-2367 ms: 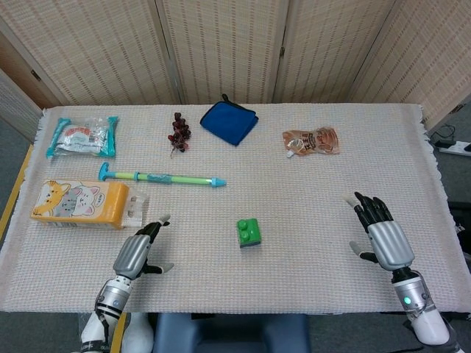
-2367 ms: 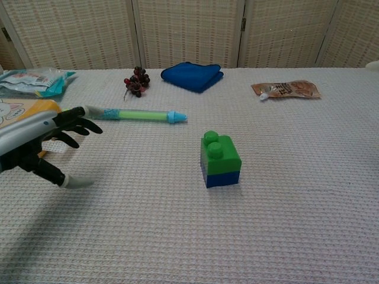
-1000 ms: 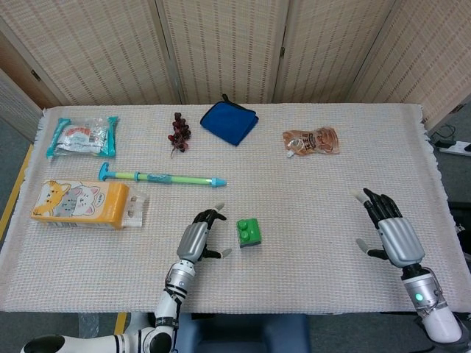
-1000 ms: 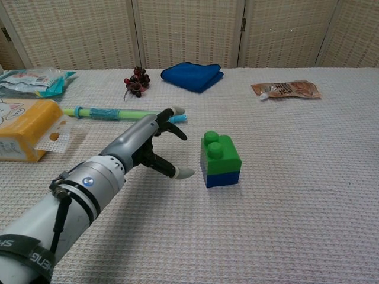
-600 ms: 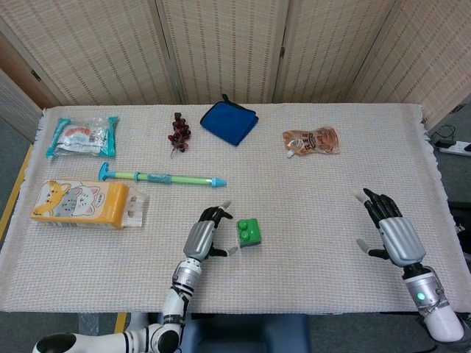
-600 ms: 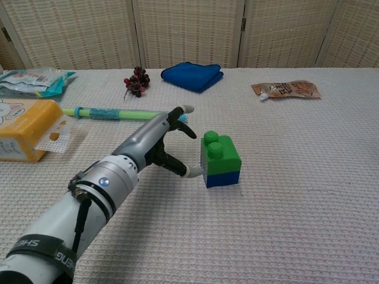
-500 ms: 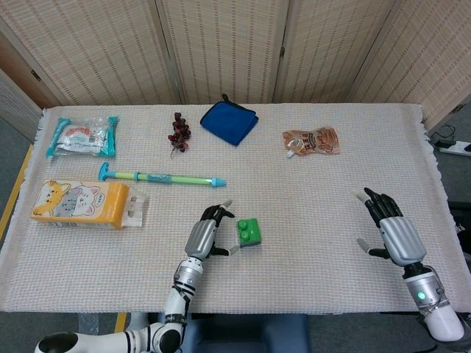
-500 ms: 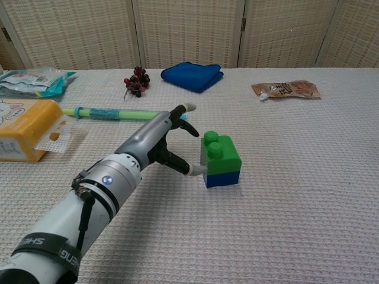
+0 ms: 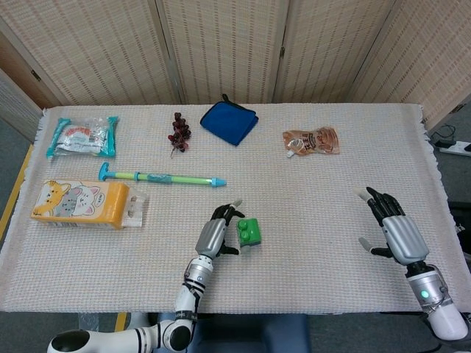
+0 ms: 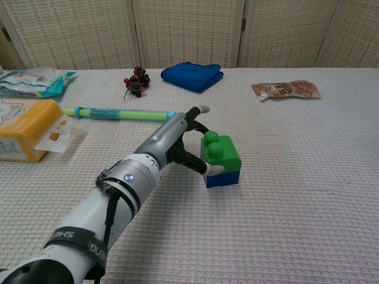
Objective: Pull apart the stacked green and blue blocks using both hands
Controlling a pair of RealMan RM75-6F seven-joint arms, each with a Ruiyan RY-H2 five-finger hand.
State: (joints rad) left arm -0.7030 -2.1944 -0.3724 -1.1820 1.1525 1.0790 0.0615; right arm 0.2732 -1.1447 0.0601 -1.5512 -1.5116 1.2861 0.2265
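Screened-off tabletop test setup [image 9: 221,51]

left hand [image 10: 177,144] moved right across the table, fingers now touching the green block [image 10: 221,152]
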